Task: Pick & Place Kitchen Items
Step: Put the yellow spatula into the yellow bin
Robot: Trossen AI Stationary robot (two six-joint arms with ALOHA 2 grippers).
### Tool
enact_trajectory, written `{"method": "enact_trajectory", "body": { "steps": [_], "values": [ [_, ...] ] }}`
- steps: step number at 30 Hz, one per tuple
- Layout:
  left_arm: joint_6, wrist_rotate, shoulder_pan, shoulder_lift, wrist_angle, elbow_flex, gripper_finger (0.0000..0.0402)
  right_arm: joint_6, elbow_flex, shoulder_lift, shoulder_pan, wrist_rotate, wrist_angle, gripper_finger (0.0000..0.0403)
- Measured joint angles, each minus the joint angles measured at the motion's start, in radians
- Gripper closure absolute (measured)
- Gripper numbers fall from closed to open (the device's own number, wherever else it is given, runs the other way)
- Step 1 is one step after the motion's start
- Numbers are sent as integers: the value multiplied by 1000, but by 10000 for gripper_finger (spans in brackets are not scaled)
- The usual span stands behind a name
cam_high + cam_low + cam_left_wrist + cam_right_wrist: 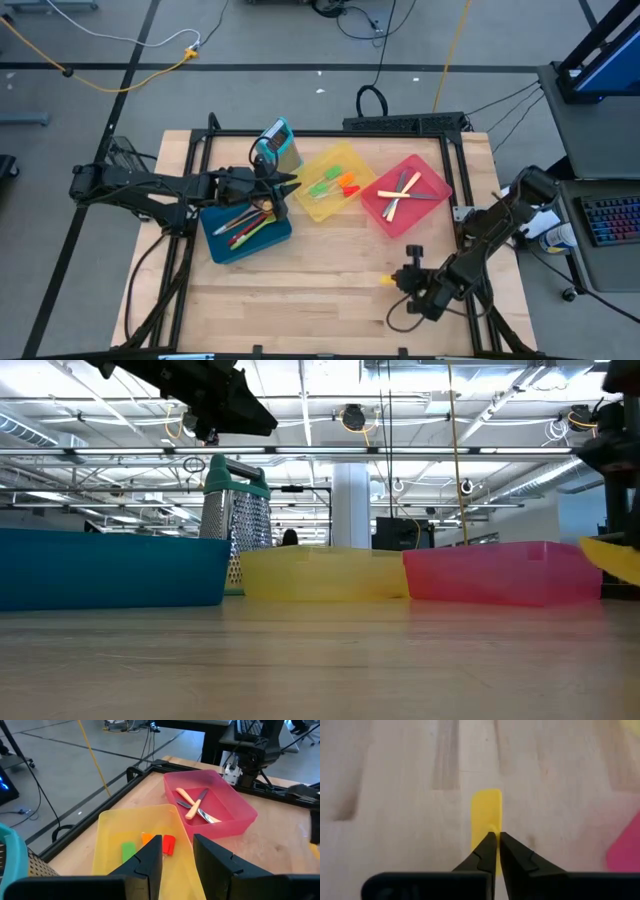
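My right gripper is shut on a mini spatula with a yellow head, above the wood near the table's front right. In the low view the yellow head hangs above the tabletop at the right edge. My left gripper hovers open with nothing between its fingers, above the gap between the blue bin and the yellow bin. Other utensils lie in the blue, yellow and red bins. My right gripper pinches the spatula between its two fingertips at the near end of the yellow head; the handle is hidden behind the fingers. The fingers slant down from above. The head sticks out past the fingertips, tilted and lifted clear of the table.
The teal-framed box grater stands upright behind the blue bin, close to my left arm. The three bins sit in a row across the table's middle. Bare wood stretches along the front, and a black frame runs round the table.
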Motion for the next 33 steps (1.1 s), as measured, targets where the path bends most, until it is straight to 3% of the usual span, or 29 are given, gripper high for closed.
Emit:
{"method": "enact_trajectory", "body": {
  "steps": [4,11,16,19,28,33],
  "values": [
    [4,0,0,0,0,0,289,-65,-38,-16,-66,28,19,401],
    [4,3,-1,0,-7,0,289,-284,-96,-16,-190,-10,177,401],
    [3,23,-2,0,-28,0,289,-325,-96,-22,-225,-168,183,400],
    [-2,29,-2,0,-29,0,289,-308,-96,-39,-230,-194,198,388],
    [-42,29,-3,0,-29,0,289,-200,-101,-79,-195,-218,184,287],
    [-46,29,-3,0,-29,0,289,-111,-236,-63,-175,-179,339,213]
  ]
}}
